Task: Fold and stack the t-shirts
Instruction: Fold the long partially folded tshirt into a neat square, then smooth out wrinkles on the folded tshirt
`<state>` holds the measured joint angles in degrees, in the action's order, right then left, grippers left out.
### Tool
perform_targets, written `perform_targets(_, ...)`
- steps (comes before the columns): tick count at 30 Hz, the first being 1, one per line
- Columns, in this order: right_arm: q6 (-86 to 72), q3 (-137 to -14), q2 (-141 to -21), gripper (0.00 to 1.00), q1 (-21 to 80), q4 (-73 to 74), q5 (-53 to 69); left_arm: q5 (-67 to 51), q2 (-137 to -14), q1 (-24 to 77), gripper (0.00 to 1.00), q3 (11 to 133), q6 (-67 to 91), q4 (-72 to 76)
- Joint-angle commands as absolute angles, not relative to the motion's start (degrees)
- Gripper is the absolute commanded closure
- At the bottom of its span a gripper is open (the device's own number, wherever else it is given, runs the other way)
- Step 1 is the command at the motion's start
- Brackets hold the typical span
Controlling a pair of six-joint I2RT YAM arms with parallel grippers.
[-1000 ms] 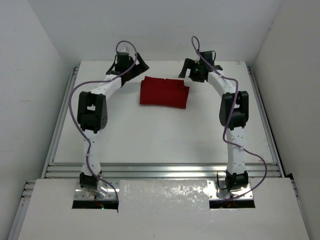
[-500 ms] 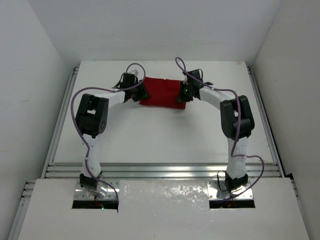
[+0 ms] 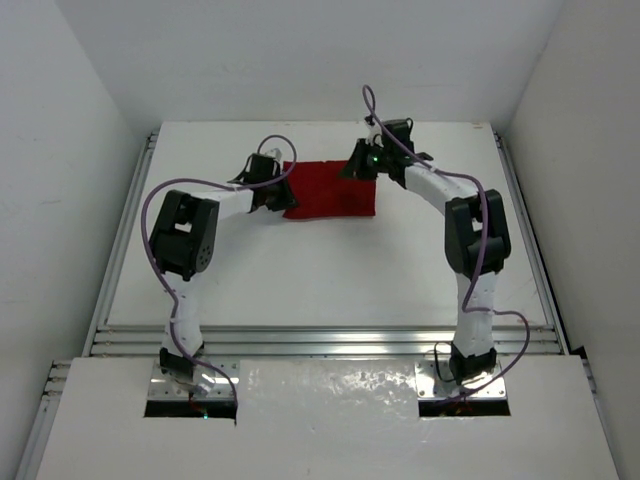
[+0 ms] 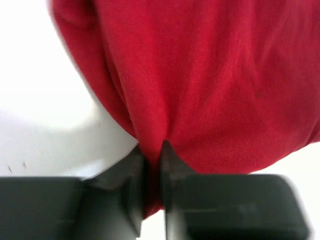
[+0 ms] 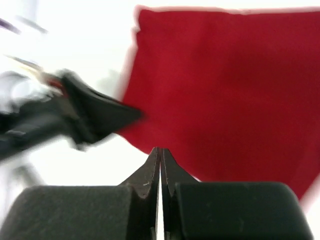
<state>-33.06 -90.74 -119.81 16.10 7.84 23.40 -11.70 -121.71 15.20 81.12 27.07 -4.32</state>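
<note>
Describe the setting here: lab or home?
Probably a lab test cell, not a home: plain white walls box in a white table, aluminium rails run along its near edge, and a left arm and right arm are bolted there.

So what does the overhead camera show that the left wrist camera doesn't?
Only the overhead view shows the full table, the whole t-shirt as a folded rectangle, and the right tool by its far right corner. Only the left wrist view shows, close up, the left tool shut and pinching a fold of the red cloth. Both show the t-shirt lying on the white surface.
</note>
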Motion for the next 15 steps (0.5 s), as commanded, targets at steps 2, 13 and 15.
perform_targets(2,-41.12,-93.60,-129.16,1.00,15.56,-1.75,42.52,-13.53,-118.39,16.61,0.99,76.47,26.54,-1.76)
perform_targets(13,-42.62,-73.43,-130.62,1.00,10.72,3.79,37.45,-6.60,-113.21,17.14,1.00,63.13,31.63,2.37)
perform_targets(15,-43.59,-65.61,-127.20,1.00,10.37,0.72,36.91,-5.63,-110.49,17.23,1.00,58.57,32.95,3.16)
